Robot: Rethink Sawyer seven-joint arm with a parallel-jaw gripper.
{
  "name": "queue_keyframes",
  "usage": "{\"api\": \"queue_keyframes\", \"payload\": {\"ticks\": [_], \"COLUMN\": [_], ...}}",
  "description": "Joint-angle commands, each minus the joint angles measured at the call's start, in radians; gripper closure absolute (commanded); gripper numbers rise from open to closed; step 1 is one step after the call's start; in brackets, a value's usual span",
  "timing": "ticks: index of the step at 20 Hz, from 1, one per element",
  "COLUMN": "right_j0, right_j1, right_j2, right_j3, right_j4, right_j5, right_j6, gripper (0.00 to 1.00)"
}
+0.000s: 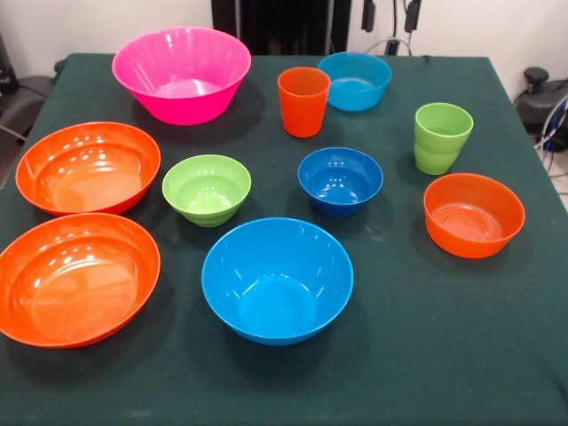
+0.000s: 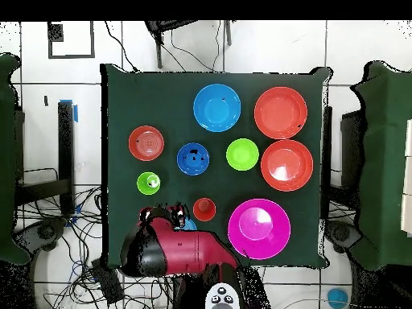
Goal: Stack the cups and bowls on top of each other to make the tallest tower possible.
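All bowls stand apart on the green cloth; no tower shows. The large pink bowl is at the back, left of centre, and two large orange bowls are at the left. The large blue bowl is near centre. Small lime green, dark blue, light blue and orange bowls lie between. The orange cup stands upright. One lime green cup stands at the right. My gripper shows only at the top edge, drawn back, touching nothing. The red arm is folded over the table's robot-side edge.
The black pedestal stands behind the table's far edge. Cables and dark gear lie off the table's right side. The arm partly covers the light blue bowl in the overhead view.
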State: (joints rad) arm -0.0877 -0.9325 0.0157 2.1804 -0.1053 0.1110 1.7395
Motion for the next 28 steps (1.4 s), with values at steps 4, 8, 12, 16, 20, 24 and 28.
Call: {"api": "queue_keyframes", "payload": {"ticks": [4,8,12,16,20,24,28], "right_j0": [-0.013,-0.007,-0.013,-0.012,-0.008,-0.005,-0.002], "right_j1": [0.034,0.037,0.038,0.038,0.041,0.044,0.041], "right_j2": [0.069,0.065,0.065,0.067,0.065,0.063,0.059], "right_j3": [0.059,0.054,0.056,0.056,0.054,0.051,0.05], "right_j4": [-0.04,-0.042,-0.045,-0.045,-0.045,-0.047,-0.046], "right_j5": [0.056,0.057,0.053,0.051,0.048,0.049,0.053], "right_j6": [0.092,0.091,0.089,0.09,0.091,0.091,0.091], "gripper": [0.0,0.0,0.0,0.0,0.0,0.0,0.0]}}
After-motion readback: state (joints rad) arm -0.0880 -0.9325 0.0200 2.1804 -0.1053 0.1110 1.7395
